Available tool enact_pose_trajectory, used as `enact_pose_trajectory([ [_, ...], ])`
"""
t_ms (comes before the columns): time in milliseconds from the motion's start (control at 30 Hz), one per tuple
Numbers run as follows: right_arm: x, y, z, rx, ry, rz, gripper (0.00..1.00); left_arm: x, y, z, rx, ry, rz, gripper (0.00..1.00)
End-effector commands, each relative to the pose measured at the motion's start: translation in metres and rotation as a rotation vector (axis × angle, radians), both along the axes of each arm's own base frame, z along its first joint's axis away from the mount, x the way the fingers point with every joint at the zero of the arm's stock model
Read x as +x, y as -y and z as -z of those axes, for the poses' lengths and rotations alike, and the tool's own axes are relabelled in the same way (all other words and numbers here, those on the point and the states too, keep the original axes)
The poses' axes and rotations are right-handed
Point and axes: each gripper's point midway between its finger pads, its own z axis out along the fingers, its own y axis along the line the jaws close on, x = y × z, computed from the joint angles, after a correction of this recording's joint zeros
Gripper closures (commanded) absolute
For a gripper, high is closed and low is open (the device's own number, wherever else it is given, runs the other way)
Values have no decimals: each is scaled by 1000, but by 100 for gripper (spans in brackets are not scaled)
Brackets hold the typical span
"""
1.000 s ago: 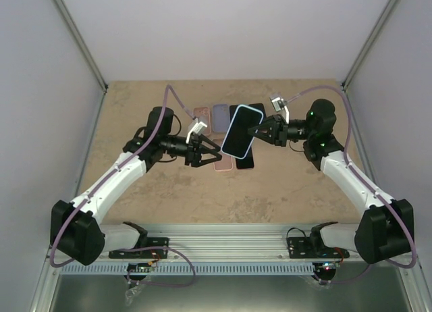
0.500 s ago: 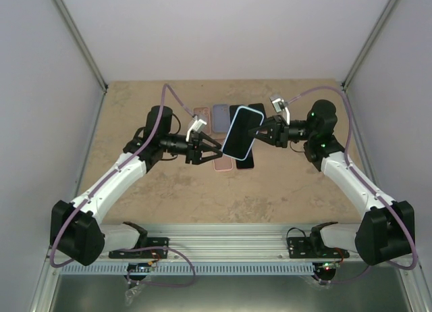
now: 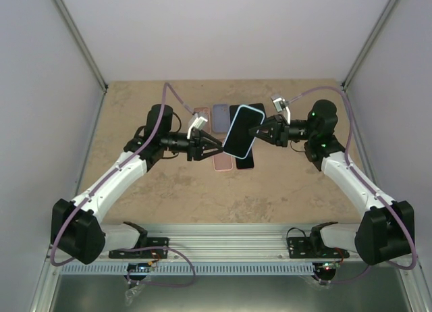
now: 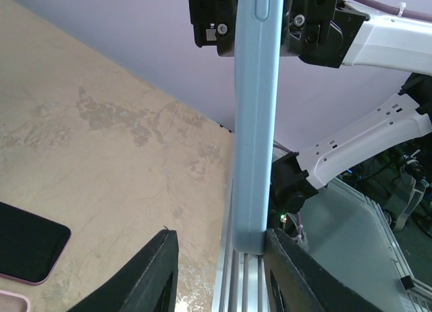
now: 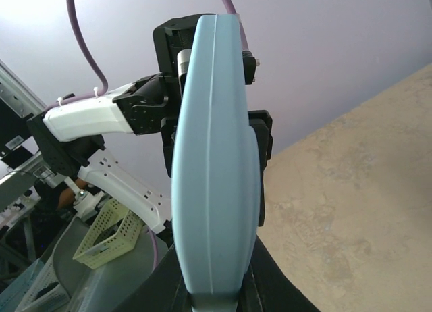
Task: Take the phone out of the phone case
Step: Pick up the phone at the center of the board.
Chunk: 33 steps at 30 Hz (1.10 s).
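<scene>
Pinching the cased phone [image 3: 243, 131] aloft, right hand [image 3: 254, 131] could drop it if the half-open left hand [image 3: 217, 148] tugs askew.

Likely a robotics lab: plain panels [image 3: 223, 35] box in a beige tabletop [image 3: 270, 190].

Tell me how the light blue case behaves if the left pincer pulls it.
Probably flexes: the light blue case looks matte and rubbery. It may pivot, since the right pincer pinches only one edge. Its smooth sides could slip in the left pincer.
</scene>
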Motion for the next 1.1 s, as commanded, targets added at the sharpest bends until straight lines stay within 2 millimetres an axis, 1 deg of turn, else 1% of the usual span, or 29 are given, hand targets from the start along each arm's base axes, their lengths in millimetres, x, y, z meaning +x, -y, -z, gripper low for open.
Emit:
enact_pose_trajectory([
  [0,-17,2,-19,29,96,-46,99,14,0,3,29,21,-51,64],
  [267,-25,3,-27,45,99,-76,99,19,-1,10,50,26,-67,72],
  [467,-34,4,-31,56,107,-102,99,14,-1,12,47,36,-49,77],
  [700,-42,2,-34,61,120,-134,100,14,-1,11,46,37,-49,80],
  [1067,-55,1,-43,80,135,-181,100,18,-2,21,69,34,-70,83],
])
